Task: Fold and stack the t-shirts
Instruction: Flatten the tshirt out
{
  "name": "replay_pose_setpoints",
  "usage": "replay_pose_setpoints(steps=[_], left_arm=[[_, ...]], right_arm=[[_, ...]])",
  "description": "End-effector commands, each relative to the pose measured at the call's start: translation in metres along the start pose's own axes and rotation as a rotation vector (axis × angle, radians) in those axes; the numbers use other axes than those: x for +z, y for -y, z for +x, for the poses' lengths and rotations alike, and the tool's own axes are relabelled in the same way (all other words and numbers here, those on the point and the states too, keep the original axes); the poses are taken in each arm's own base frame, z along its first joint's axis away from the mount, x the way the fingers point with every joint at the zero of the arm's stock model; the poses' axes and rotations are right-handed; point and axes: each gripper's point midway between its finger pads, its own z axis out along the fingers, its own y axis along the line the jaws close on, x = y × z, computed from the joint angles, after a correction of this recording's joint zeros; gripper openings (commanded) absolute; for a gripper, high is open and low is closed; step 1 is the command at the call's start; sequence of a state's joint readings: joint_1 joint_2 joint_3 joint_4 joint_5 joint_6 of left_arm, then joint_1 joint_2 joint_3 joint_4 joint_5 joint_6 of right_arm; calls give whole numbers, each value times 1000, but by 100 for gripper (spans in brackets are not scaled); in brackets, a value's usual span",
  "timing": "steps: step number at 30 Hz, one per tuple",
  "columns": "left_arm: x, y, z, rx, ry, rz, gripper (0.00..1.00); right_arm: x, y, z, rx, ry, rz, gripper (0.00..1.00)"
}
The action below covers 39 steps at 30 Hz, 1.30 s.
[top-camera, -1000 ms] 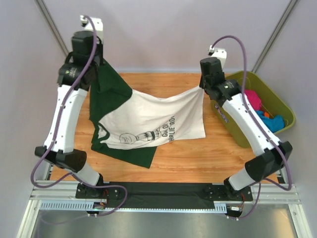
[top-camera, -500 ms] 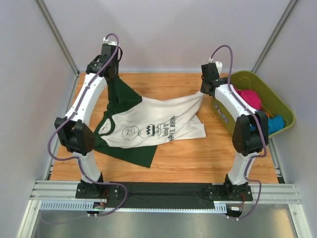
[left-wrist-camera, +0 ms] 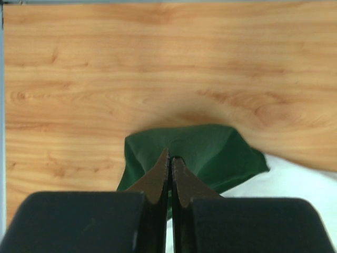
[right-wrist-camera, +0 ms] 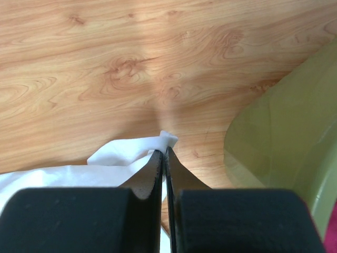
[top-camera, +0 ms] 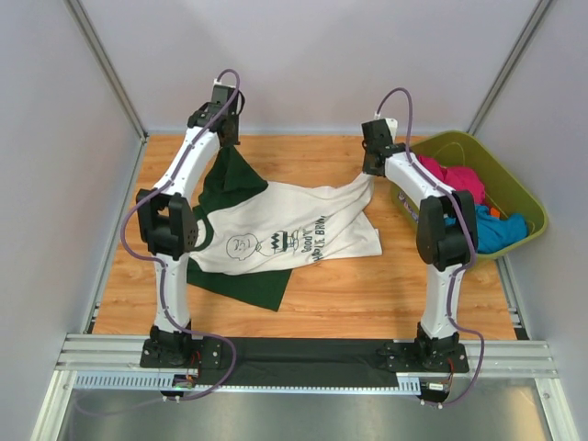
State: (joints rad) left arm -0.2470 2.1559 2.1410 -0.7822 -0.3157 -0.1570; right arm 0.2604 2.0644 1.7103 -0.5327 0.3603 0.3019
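**Mika:** Where is the shirt now, and what do your two hands hold?

**Me:** The t-shirt lies print-up in the middle of the table, to the left of the tub; its far edge rises toward my grippers. The left gripper is closed tight on the dark green sleeve; the right gripper is closed tight on a white corner of the hem.

**Mika:** Which way does it point?

**Me:** The neck points to the left arm's side and the hem to the tub's side; so the long axis runs left to right across the table. A dark green part shows under the near edge; I cannot tell if it is the other sleeve.

**Mika:** How do you do this step well?

**Me:** I think I am laying it flat before the fold; I would hold both hands at the same height and pull apart gently, so the far edge becomes straight; then lower together, not one first, or the cloth wrinkles. The right hand is near the tub; I must not drag the hem over its rim.
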Motion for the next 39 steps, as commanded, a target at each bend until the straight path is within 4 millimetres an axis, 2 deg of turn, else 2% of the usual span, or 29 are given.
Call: replay_pose_setpoints(steps=[1,3,6,7,9,12,15,17,18,19,24,27,29,30,31,32,33,34,35,36,37,38,39], left_arm=[[-12,11,-53,-96,153,66,0],[-14,15,-64,-123,183,87,0],[-24,14,-90,-120,268,96,0],[-33,9,-105,-119,311,90,0],[-42,6,-114,-99,342,81,0],[-65,-1,-124,-92,377,82,0],[-63,-1,-104,-118,328,85,0],[-66,1,-88,-147,289,103,0],[-67,3,-81,-155,272,120,0],[-69,3,-70,-162,247,125,0],[-83,11,-37,-199,161,159,0],[-107,21,-24,-205,134,207,0],[-116,28,-10,-222,97,228,0],[-123,41,-4,-252,80,263,0],[-130,45,10,-260,60,280,0],[-137,60,20,-261,49,308,0],[-150,65,21,-278,72,330,0],[-143,74,49,-296,12,328,0],[-149,90,64,-282,-8,349,0],[-155,94,70,-288,2,359,0],[-148,99,96,-291,-53,342,0],[-152,107,107,-277,-68,350,0],[-151,107,122,-268,-96,340,0]], right_arm=[[3,-2,-22,19,61,3,0],[6,-1,-21,25,55,5,0],[9,0,-23,28,54,2,0],[10,0,-22,27,48,3,0],[12,1,-24,27,50,5,0],[15,1,-26,26,55,9,0],[21,2,-28,15,58,21,0],[27,3,-25,3,46,34,0],[27,4,-32,5,60,38,0],[29,5,-31,2,49,43,0],[32,13,-32,22,42,54,0],[32,14,-28,14,28,55,0],[33,14,-27,5,24,57,0],[33,15,-27,6,24,62,0],[32,15,-26,7,22,61,0],[32,14,-26,9,20,58,0],[31,12,-27,10,20,47,0],[30,11,-27,11,21,44,0],[30,11,-27,10,20,43,0],[29,11,-28,9,21,42,0],[29,12,-28,9,20,44,0],[27,11,-29,11,22,39,0],[26,10,-30,12,23,34,0]])
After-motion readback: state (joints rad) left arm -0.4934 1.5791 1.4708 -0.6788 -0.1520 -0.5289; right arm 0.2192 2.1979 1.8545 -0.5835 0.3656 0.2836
